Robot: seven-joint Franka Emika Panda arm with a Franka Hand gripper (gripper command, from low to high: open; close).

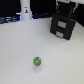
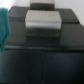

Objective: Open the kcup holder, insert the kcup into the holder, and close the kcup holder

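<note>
The kcup, a tiny round green pod, lies alone on the white table toward the front of the exterior view. The kcup holder, a black box with two stacked front panels, stands at the back on the exterior view's right. Both panels look flush with the box. My gripper hangs just over the holder's top, far from the kcup. The wrist view is filled by the holder's black surface, with a grey rectangular block on it. One teal finger shows at the frame edge. The jaws' state does not show.
A tall white post with a black mark stands at the back, on the exterior view's left. Dark clutter lines the table's far edge. The white tabletop stretches between the holder and the kcup.
</note>
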